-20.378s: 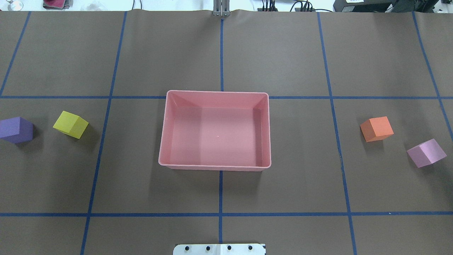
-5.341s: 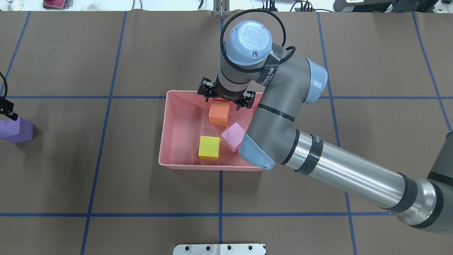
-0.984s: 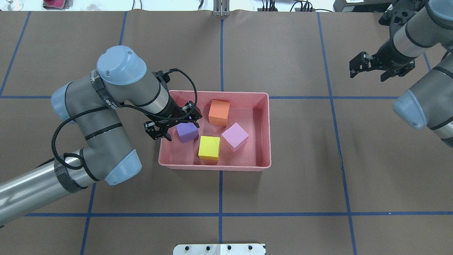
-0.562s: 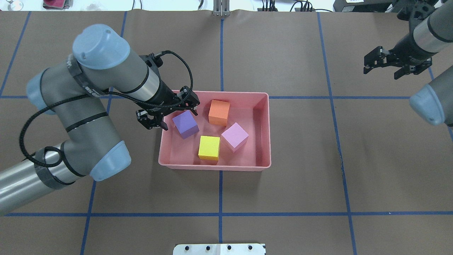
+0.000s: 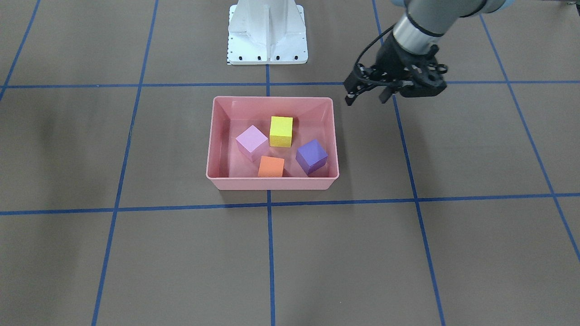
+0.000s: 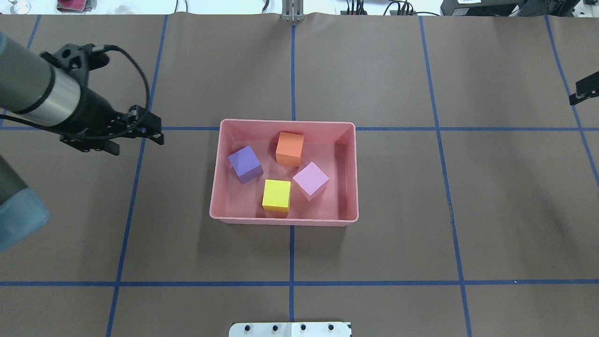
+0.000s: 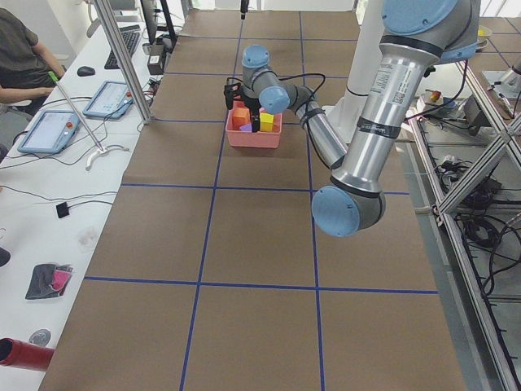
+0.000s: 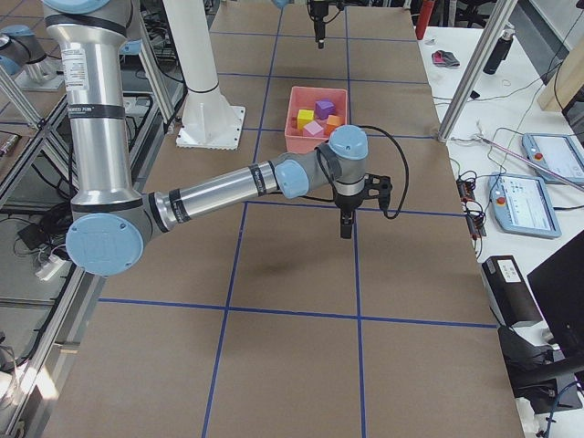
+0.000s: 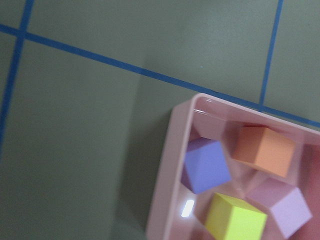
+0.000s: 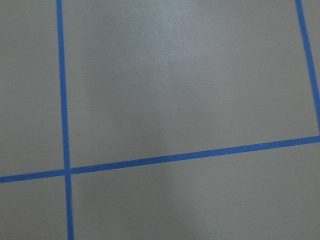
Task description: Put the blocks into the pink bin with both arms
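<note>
The pink bin stands mid-table and holds all the blocks: purple, orange, pink-lilac and yellow. The front view shows the bin with the same blocks: purple, orange, pink-lilac, yellow. My left gripper is open and empty, hovering left of the bin; it also shows in the front view. Of my right gripper only one finger shows at the far right edge, but it is open and empty.
Blue tape lines grid the brown table cover. The white base bracket sits at the near edge. In the exterior right view my right arm's gripper hangs over bare table right of the bin. Operator tablets lie on side benches.
My left gripper has drawn back from the bin to the left, leaving the purple block inside. My right gripper has moved further right, almost out of the overhead view.
</note>
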Robot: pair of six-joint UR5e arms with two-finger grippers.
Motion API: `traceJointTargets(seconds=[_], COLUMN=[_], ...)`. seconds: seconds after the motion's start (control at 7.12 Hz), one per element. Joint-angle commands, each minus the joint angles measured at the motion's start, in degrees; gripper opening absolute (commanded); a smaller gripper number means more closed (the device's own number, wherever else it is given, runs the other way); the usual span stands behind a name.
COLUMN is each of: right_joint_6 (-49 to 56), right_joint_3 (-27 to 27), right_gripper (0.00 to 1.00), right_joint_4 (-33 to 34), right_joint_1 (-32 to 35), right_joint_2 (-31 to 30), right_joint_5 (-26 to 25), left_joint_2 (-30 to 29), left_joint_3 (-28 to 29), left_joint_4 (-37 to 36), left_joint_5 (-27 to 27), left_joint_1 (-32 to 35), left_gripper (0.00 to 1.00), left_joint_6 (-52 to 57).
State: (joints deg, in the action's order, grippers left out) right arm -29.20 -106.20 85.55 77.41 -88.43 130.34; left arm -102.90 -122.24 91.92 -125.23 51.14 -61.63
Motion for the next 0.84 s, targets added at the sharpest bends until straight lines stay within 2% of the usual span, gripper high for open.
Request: traceJointTargets(seconds=[0.0, 0.14, 0.42, 0.7], right_joint_6=[8.43, 8.54, 11.16, 14.70], right_joint_3=[0.64, 0.73, 2.30, 3.81], right_gripper=[0.99, 0.99, 0.99, 0.99], right_joint_4=[0.14, 0.14, 0.76, 0.93], right_joint_1=[3.26, 4.05, 6.86, 7.58], right_joint_2=[-3.49, -3.59, -4.47, -4.21], right_joint_5=[0.18, 0.70, 3.68, 5.10], left_joint_2=[12.51, 13.68, 15.01, 16.67], left_joint_3=[-0.12, 4.77, 15.75, 20.36], left_joint_4=[0.01, 0.18, 0.54, 0.54], left_joint_5=[-0.62, -1.24, -6.23, -7.83], left_joint_1=[11.73, 18.49, 30.01, 34.45], left_gripper=[0.99, 0.99, 0.99, 0.99], left_joint_6=[29.31, 41.38, 61.88, 64.18])
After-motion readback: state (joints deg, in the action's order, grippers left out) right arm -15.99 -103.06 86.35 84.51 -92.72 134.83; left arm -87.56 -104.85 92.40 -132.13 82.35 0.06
